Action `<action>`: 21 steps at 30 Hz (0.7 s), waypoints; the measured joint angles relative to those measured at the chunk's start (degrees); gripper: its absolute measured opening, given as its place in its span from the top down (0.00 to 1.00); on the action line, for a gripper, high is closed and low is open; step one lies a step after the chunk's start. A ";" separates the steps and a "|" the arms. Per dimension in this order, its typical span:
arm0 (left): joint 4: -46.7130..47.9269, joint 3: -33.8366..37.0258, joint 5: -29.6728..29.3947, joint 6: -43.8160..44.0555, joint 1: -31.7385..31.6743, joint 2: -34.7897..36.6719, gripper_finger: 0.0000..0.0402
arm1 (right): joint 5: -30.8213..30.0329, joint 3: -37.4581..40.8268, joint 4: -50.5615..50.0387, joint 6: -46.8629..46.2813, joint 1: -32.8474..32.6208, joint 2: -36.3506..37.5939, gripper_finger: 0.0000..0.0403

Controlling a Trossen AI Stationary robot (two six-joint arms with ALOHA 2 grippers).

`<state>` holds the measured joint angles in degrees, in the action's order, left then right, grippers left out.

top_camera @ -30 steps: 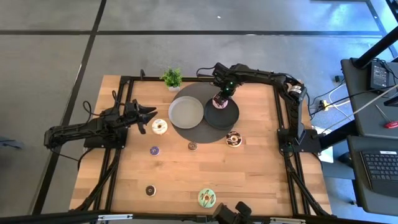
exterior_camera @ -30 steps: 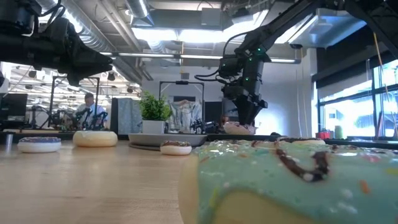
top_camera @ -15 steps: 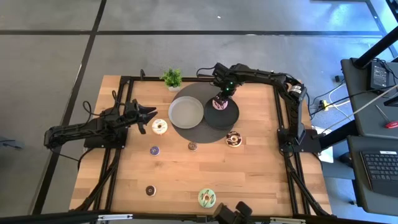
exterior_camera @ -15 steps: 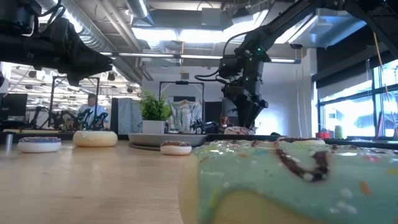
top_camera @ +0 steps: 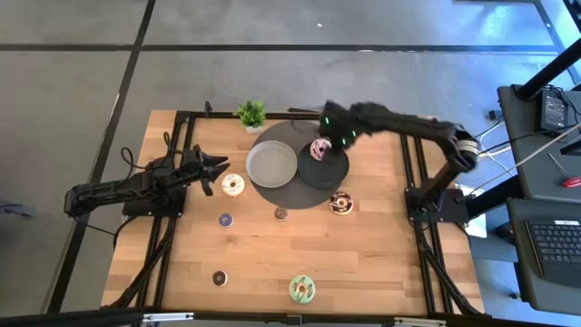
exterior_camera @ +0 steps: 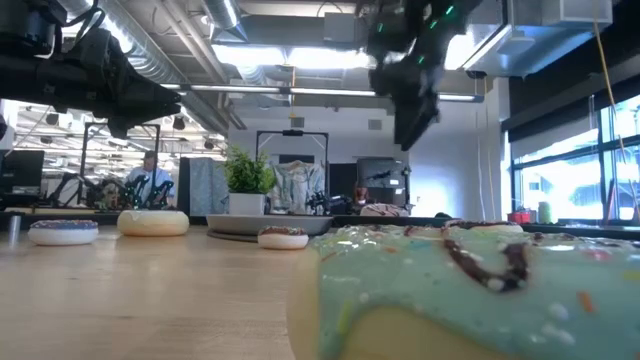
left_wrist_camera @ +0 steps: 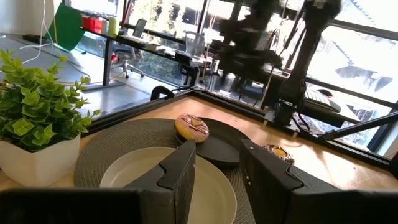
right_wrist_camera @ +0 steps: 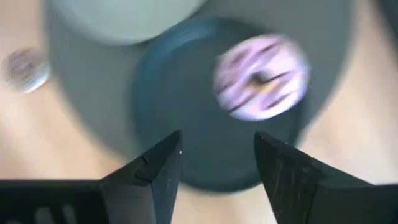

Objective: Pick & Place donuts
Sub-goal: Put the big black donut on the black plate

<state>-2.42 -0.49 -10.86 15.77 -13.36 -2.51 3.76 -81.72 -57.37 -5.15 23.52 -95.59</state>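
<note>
From above, the pink donut (top_camera: 320, 149) lies on the dark plate (top_camera: 329, 172), which overlaps the round grey mat (top_camera: 290, 193) near the table's (top_camera: 381, 245) far edge, beside the light plate (top_camera: 271, 163). The right gripper (top_camera: 335, 129) is moving away well above it, empty; the left gripper (top_camera: 216, 169) waits by the left edge, next to the white donut (top_camera: 233, 185). The chocolate-sprinkled donut (top_camera: 341, 203), green donut (top_camera: 302, 289) and three tiny ones (purple (top_camera: 225, 219), brown (top_camera: 281, 213), dark (top_camera: 219, 278)) are scattered across the table.

At table level, the green donut (exterior_camera: 470, 295) fills the foreground.

The left wrist shows its fingers (left_wrist_camera: 180, 180) spread, with the pink donut (left_wrist_camera: 191, 127) beyond.

The right wrist shows its fingers (right_wrist_camera: 155, 171) spread above the pink donut (right_wrist_camera: 261, 76).
</note>
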 joint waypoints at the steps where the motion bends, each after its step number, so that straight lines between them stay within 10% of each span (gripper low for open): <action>1: 0.00 0.01 0.04 0.03 0.01 0.00 0.69 | -0.81 1.97 0.25 -2.02 -2.24 1.81 0.51; 21: 0.00 0.00 -0.03 0.04 0.01 -0.01 0.69 | -6.99 37.15 20.58 -45.58 -23.60 10.58 0.51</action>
<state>-2.42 -0.49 -10.90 15.81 -13.34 -2.52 -3.23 -44.57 -36.79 -50.73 -0.08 -85.01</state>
